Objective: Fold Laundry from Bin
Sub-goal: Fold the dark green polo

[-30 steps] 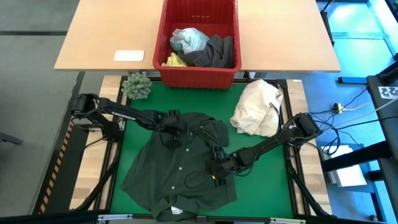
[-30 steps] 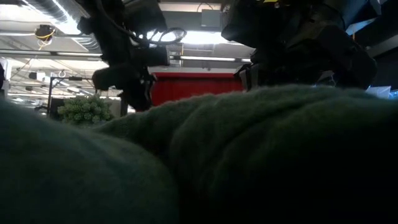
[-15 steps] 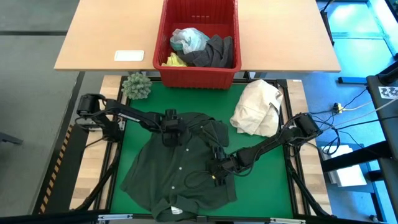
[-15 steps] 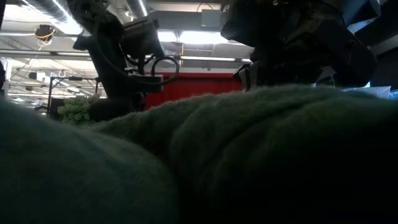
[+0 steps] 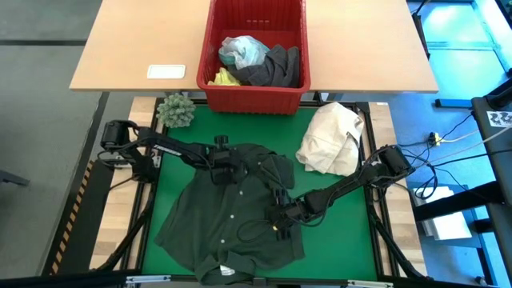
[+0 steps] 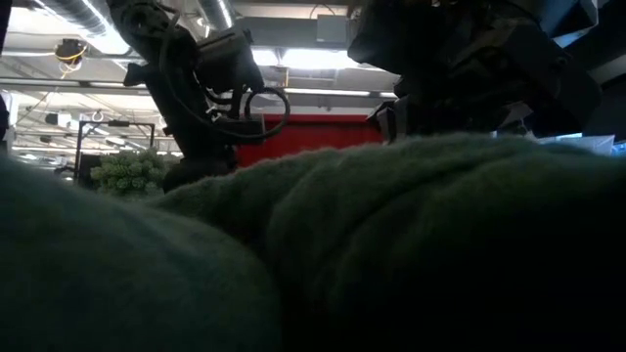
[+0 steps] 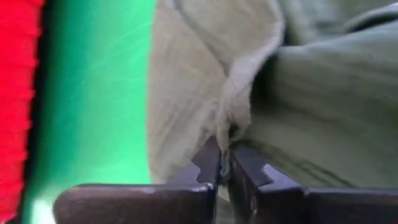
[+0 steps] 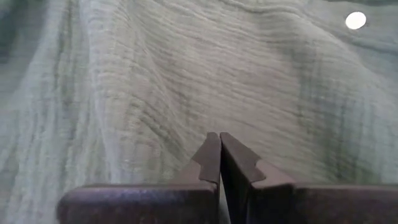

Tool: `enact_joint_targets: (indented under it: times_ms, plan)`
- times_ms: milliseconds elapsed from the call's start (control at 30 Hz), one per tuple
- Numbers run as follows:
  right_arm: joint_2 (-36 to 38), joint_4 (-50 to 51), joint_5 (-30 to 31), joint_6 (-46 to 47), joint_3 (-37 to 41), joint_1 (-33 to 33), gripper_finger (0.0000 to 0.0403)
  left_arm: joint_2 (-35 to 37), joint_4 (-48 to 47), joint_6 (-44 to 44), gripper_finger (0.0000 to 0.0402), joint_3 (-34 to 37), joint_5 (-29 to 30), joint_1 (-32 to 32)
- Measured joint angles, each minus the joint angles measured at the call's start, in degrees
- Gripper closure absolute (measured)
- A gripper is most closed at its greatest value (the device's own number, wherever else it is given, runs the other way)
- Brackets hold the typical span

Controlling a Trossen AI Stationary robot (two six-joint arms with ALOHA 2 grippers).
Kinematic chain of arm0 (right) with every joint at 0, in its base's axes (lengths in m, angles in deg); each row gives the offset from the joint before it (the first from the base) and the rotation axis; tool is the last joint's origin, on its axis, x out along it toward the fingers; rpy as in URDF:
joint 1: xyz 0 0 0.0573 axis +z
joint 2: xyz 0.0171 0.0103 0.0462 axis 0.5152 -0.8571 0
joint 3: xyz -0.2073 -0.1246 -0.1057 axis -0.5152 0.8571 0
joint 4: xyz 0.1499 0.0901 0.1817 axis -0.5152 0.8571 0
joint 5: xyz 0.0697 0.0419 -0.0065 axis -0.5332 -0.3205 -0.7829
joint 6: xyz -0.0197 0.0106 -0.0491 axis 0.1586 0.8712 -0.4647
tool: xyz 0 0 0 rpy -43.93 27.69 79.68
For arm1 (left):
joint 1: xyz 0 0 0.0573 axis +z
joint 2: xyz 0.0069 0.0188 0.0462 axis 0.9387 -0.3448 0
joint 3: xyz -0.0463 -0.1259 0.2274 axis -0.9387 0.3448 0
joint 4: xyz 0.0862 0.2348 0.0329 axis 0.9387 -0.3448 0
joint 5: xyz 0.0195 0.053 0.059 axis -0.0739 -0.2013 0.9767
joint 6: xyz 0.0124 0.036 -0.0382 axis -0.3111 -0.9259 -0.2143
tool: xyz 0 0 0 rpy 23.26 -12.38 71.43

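Left claw (image 7: 224,163) pinches only a thin fold of the dark green-black cloth shirt (image 5: 228,212), right claw (image 8: 219,158) pressed together mid-shirt: fold may slip out when pulled.

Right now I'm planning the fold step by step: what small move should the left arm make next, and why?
Probably lift and draw the pinched fold. The left gripper is shut on an edge of the dark green shirt, while the right gripper, shut, sits on the cloth.
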Motion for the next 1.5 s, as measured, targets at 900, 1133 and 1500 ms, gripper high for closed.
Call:
enact_joint_targets:
  times_ms: [900,1133,1500]
  plan:
    - [0.0,0.07,-2.99,0.02,0.0,0.02,0.0395,0.02,-7.52,10.46,0.0396,0.0,11.65,19.02]
    - [0.0,0.09,-2.99,0.02,0.0,0.02,0.0395,0.04,-7.66,8.39,0.0351,0.0,9.46,19.22]
    - [0.0,0.09,-3.27,0.46,0.0,0.02,0.0395,3.51,-11.17,8.07,0.0258,0.0,10.83,18.81]
